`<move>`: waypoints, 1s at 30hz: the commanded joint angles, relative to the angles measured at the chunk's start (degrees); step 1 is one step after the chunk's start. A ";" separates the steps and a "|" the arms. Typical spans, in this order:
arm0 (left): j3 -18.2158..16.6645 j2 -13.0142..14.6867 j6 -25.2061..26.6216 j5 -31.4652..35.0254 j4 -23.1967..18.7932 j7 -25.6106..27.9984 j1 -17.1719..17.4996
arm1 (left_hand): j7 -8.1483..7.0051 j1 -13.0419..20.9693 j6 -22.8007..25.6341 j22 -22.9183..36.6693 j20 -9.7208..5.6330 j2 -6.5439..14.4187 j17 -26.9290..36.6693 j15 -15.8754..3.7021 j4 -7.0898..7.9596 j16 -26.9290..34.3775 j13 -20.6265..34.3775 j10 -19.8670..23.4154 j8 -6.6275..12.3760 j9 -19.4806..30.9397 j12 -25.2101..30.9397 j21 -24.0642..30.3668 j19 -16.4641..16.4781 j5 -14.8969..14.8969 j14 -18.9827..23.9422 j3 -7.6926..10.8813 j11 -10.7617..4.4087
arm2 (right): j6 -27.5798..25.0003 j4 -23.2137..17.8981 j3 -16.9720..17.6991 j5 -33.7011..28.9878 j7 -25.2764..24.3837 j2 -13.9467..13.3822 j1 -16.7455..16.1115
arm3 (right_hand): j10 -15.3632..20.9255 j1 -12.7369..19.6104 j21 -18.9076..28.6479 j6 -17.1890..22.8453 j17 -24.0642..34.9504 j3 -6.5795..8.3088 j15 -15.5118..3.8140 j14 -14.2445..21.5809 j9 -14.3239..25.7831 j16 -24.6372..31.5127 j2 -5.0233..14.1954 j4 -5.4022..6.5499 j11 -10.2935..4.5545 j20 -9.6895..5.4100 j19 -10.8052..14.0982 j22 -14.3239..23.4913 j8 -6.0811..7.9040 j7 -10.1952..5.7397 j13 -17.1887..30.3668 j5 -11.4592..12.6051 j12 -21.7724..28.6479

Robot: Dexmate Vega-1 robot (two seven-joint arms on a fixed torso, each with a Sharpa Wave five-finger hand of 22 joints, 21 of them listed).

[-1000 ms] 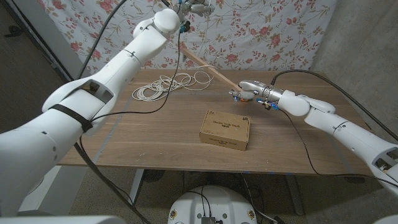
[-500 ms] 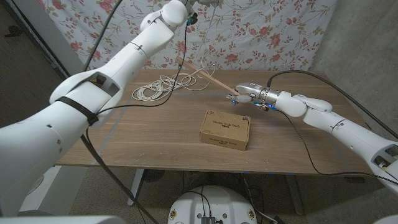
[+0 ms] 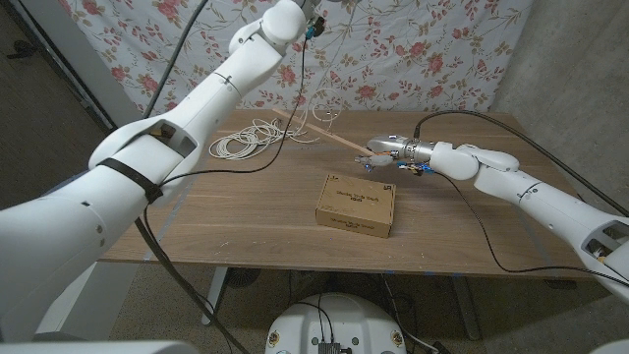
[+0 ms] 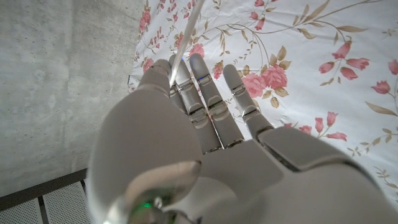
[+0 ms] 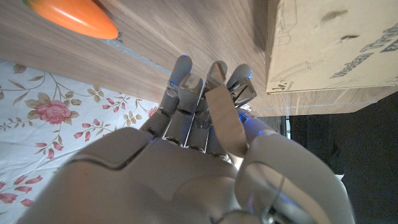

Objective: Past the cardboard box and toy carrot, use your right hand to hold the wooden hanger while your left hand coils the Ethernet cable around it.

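1. Head view shows us the wooden table (image 3: 246, 211) with a cardboard box (image 3: 355, 205) lying flat near its middle.
2. We see our right hand (image 3: 385, 149) low over the table just past the box, its fingers closed round the near end of the wooden hanger (image 3: 329, 135).
3. From that grip the hanger slants up and away toward the far-left part of the table, its far end raised off the surface.
4. Our left arm reaches high toward the floral curtain (image 3: 413, 49) behind the table, and our left hand (image 3: 313, 8) sits at the top edge of the picture.
5. A thin strand of the Ethernet cable (image 3: 257, 138) hangs down from that raised hand to the hanger, and the rest lies in loose white loops on the far-left part of the table.
6. Left wrist view shows our left hand (image 4: 186, 143) with fingers close together and the white strand running up beside one finger; we cannot tell whether it is pinched.
7. Right wrist view shows our right hand (image 5: 199, 143) wrapped round a pale flat strip, with the toy carrot (image 5: 71, 15) on the table beyond it and the box (image 5: 336, 46) near to one side.
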 commanded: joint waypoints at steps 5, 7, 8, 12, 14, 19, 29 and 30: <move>-3.52 2.71 -3.26 -12.32 -8.92 -11.15 7.34 | 1.01 1.05 1.23 -0.14 -0.20 0.42 0.22 -5.28 0.02 -0.34 0.37 3.58 -0.08 0.23 -0.11 0.48 -0.37 0.27 0.86 -0.29 -3.22 | -9.12 4.72 -1.39 10.55 12.71 2.79 4.18 | 1.87 0.23 0.45 0.35 -0.01 0.48 -2.26 0.48 0.07 0.28 0.48 0.00 0.77 -0.40 0.85 0.11 0.35 0.27 0.02 -0.01 26.77; -4.31 3.39 -3.61 -13.56 -11.04 -10.95 9.24 | 0.97 1.03 1.20 -0.20 -0.18 0.44 0.24 -5.22 0.07 -0.41 0.37 3.56 -0.12 0.27 -0.21 0.54 -0.45 0.28 0.87 -0.34 -3.19 | -9.91 6.02 -1.54 12.05 13.81 3.28 4.83 | 2.14 0.29 0.51 0.28 -0.01 0.57 -2.22 0.51 0.07 0.26 0.52 -0.03 0.69 -0.32 0.93 0.12 0.36 0.28 -0.28 -0.03 26.65; -4.78 3.63 -3.79 -14.61 -11.86 -11.19 10.14 | 0.92 1.08 1.16 -0.23 -0.22 0.48 0.25 -5.27 0.06 -0.42 0.42 3.59 -0.15 0.29 -0.21 0.57 -0.47 0.29 0.90 -0.34 -3.28 | -10.50 6.70 -1.57 13.10 14.60 3.60 5.16 | 2.58 0.32 0.55 0.28 -0.01 0.61 -2.12 0.65 0.11 0.30 0.54 -0.04 1.09 -0.33 1.00 0.13 0.41 0.30 -0.72 -0.04 26.50; -6.10 4.96 -4.75 -17.16 -14.97 -11.55 13.33 | 0.84 1.12 1.24 -0.34 -0.15 0.48 0.32 -5.30 0.10 -0.50 0.44 3.62 -0.20 0.30 -0.33 0.71 -0.50 0.29 0.99 -0.43 -3.17 | -11.70 9.65 -1.50 16.62 16.17 4.73 6.23 | 2.71 0.57 0.95 0.50 -0.03 0.85 -2.08 1.28 -0.21 0.32 0.65 -0.18 1.10 -0.01 1.50 0.24 0.37 0.43 -0.39 -0.14 26.75; -6.61 5.89 -4.96 -17.48 -16.69 -10.97 14.79 | 0.88 1.11 1.17 -0.39 -0.18 0.47 0.34 -5.25 0.13 -0.56 0.48 3.69 -0.22 0.37 -0.35 0.77 -0.51 0.29 0.98 -0.48 -3.17 | -11.79 11.75 -1.07 19.45 17.12 5.44 6.61 | 2.75 0.62 1.05 0.44 -0.02 0.90 -2.37 1.43 -0.13 0.33 0.66 -0.21 1.14 0.02 1.65 0.26 0.42 0.47 -0.02 -0.16 27.00; -8.14 7.82 -4.79 -17.96 -20.23 -8.37 18.24 | 0.92 1.20 1.43 -0.52 -0.18 0.45 0.42 -5.24 0.13 -0.65 0.57 3.72 -0.18 0.41 -0.46 0.94 -0.55 0.30 1.04 -0.58 -3.05 | -13.88 13.67 0.29 23.78 16.38 5.98 6.48 | 3.17 0.86 1.32 0.52 -0.01 1.10 -2.21 1.59 -0.25 0.33 0.79 -0.33 1.22 0.14 2.00 0.33 0.42 0.56 -0.40 -0.20 26.88; -10.25 10.39 -4.46 -21.35 -23.92 -6.95 23.60 | 1.08 1.28 1.24 -0.79 -0.21 0.52 0.56 -5.22 0.25 -0.90 0.84 3.91 -0.42 0.47 -0.59 1.24 -0.73 0.31 1.12 -0.78 -3.10 | -15.07 15.20 3.41 30.99 13.39 5.85 4.92 | 3.34 1.50 1.78 0.50 0.03 1.49 -2.15 2.20 -0.15 0.41 0.82 -0.67 1.59 0.26 2.09 0.47 0.59 0.68 1.25 -0.38 28.06; -10.38 10.64 -4.56 -21.52 -24.12 -6.90 23.98 | 1.05 1.28 1.25 -0.82 -0.24 0.54 0.58 -5.21 0.27 -0.92 0.89 3.92 -0.44 0.45 -0.60 1.28 -0.73 0.32 1.14 -0.80 -3.03 | -15.02 15.14 3.74 31.58 13.03 5.77 4.67 | 3.45 1.60 1.86 0.49 0.04 1.52 -2.11 2.17 -0.15 0.39 0.79 -0.74 1.47 0.21 2.14 0.49 0.60 0.71 0.81 -0.43 27.82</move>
